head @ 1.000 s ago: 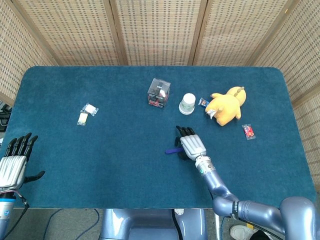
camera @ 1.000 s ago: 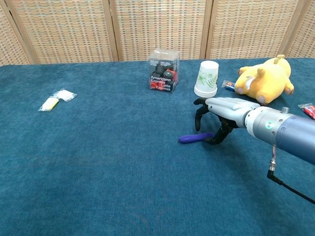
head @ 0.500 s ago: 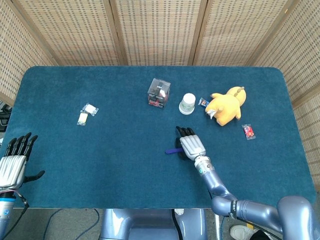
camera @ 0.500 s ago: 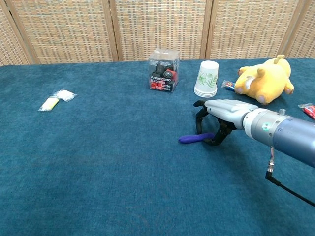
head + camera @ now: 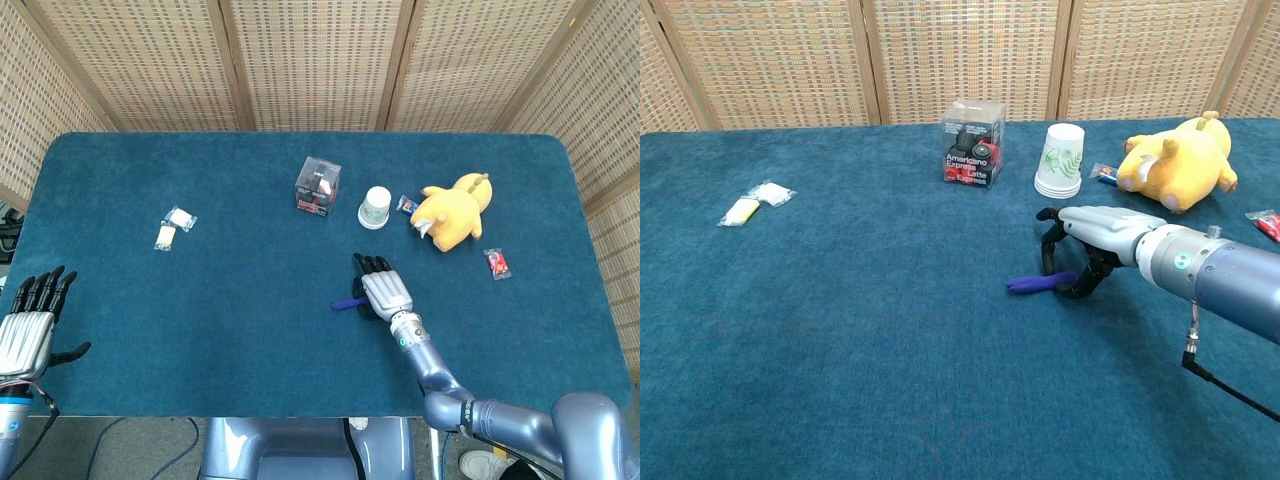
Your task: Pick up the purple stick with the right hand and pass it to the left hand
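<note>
The purple stick (image 5: pixel 347 302) (image 5: pixel 1038 284) lies on the blue table mid-right, its left end sticking out free. My right hand (image 5: pixel 384 292) (image 5: pixel 1090 240) arches over the stick's right end, palm down. Its dark fingers (image 5: pixel 1046 250) curl down behind the stick and the thumb comes in at the front, so the hand pinches that end. The stick still rests on the cloth. My left hand (image 5: pixel 30 325) hovers at the table's near left edge, fingers spread and holding nothing. It shows only in the head view.
Behind the right hand stand a white paper cup (image 5: pixel 1060 160) and a clear box (image 5: pixel 973 143). A yellow plush toy (image 5: pixel 1175 152) and a small red and a small blue packet lie at the far right. A small white and yellow packet (image 5: pixel 753 203) lies at the left.
The right hand has shifted slightly to the right, and the stick slid a little that way with it. The left hand stays where it was.
</note>
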You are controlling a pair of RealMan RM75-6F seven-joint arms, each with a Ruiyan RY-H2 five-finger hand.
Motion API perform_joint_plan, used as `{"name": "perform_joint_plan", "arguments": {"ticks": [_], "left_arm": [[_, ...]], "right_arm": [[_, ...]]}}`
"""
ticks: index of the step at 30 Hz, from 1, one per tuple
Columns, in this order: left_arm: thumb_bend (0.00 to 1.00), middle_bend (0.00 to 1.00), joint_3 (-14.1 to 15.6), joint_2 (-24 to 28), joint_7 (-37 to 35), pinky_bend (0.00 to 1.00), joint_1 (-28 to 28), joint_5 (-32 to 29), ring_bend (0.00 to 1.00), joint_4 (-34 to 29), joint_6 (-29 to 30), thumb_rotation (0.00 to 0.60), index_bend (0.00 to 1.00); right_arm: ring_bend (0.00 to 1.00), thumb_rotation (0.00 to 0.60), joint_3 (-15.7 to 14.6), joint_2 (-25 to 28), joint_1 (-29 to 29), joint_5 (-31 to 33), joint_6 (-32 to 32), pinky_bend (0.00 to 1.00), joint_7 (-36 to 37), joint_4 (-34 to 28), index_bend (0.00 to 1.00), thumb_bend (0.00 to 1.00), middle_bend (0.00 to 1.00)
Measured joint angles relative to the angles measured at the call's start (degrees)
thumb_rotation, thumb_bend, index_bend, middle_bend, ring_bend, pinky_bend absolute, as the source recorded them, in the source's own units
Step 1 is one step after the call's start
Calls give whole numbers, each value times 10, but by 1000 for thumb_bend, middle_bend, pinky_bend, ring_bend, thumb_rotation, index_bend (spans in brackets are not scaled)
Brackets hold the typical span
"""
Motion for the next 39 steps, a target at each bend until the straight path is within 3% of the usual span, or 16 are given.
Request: {"name": "perform_joint_plan", "arguments": {"ticks": [12,22,31,39], "left_arm": [[0,0,0,0,0,0,-1,-1,0,-1,-1,600,0],[0,0,-2,8,-11,0,-6,6,0,-5,-5,600,0],[0,0,-15,44,-5,0,-48,42,0,-19,-30,600,0],[0,0,-40,76,6,0,-116,63,0,-34,-87,600,0]], "right_arm": [[0,600,9,6,-2,6,-1,0,20,-15,603,583,9],[0,600,41,28,2,45,-11,0,43,-78,601,584,14],[0,600,86,45,33,142,-16,0,42,-146,601,586,29],[0,600,134,43,98,272,-12,0,32,-169,600,587,31]]}}
